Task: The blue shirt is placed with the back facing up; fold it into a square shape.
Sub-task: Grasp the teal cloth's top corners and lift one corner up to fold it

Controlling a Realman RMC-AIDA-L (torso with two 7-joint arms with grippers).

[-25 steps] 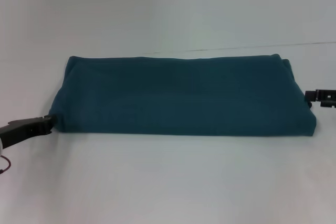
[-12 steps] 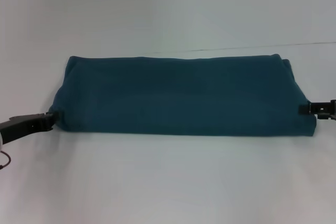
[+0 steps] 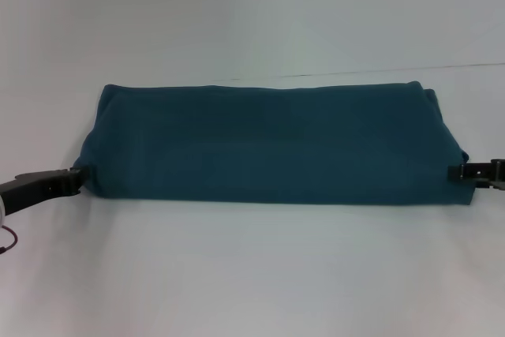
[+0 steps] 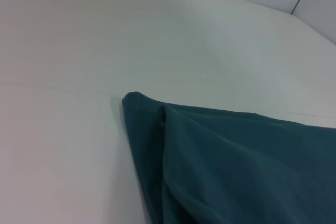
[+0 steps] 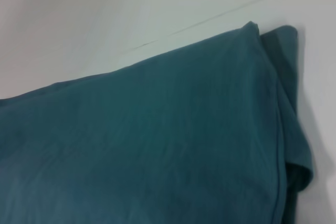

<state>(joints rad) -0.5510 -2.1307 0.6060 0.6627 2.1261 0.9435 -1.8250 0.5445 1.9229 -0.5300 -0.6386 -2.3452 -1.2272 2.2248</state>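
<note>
The blue shirt [image 3: 268,144] lies on the white table as a long folded band, plain side up, running left to right. My left gripper [image 3: 72,181] is at the band's near left corner, touching its edge. My right gripper [image 3: 459,171] is at the band's right end, close to the near corner. The left wrist view shows a layered corner of the shirt [image 4: 236,166] flat on the table. The right wrist view shows the shirt's far right corner [image 5: 147,140] with a lower layer sticking out at the side.
The white table top [image 3: 252,274] spreads around the shirt on all sides. A thin seam line [image 3: 394,70] crosses it behind the shirt. A red cable [image 3: 6,238] hangs by my left arm at the picture's left edge.
My right gripper has moved down and inward to the shirt's right end. My left gripper has shifted slightly up against the left corner. The shirt has not moved.
</note>
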